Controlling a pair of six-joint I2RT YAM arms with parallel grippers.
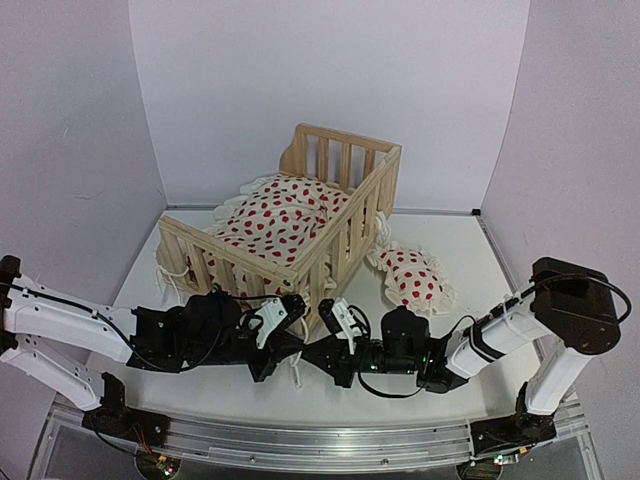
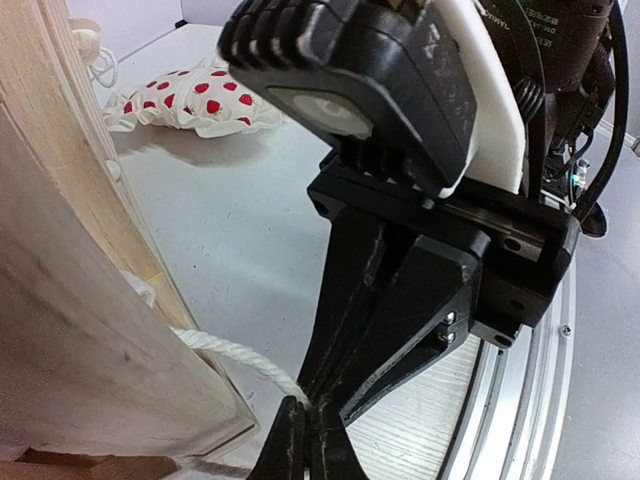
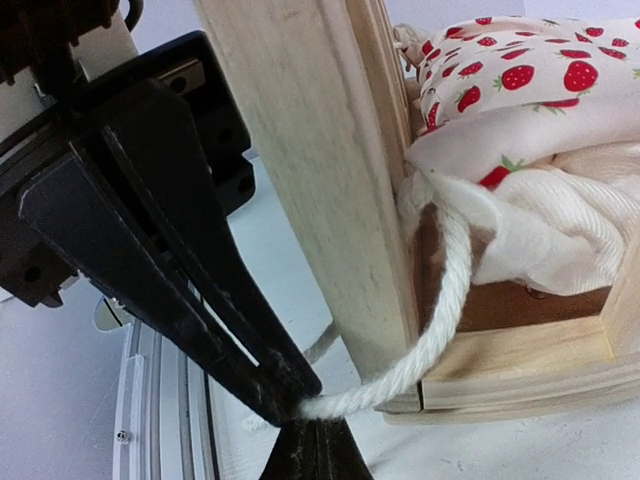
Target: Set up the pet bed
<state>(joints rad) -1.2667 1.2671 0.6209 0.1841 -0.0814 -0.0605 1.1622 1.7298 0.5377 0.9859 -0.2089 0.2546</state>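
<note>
Table (image 1: 480, 250): one bed, one loose pillow, both arms reaching in from the near edge.

Left gripper (image 2: 303, 425): held above the table near the middle of the near edge, just in front of the bed's near right corner. Fingers pressed together with no gap showing.

Pet bed (image 1: 358, 218): standing upright in the middle of the table, towards the back edge, with slatted rails on three sides. The red-dotted cushion (image 1: 280, 220) lies inside the frame. Its ruffles spill over the open left side.

Tie string (image 3: 440, 290): runs out from under the cushion, passes round the corner post (image 3: 320, 180) and stretches out above the table. Its end is nipped exactly where the tips of the two grippers meet.

Right gripper (image 3: 315, 438): facing the left one tip to tip at that same spot. Fingers drawn tight together on the string end.

Small pillow (image 1: 410, 275): lying flat on the table just right of the bed, apart from both grippers.
</note>
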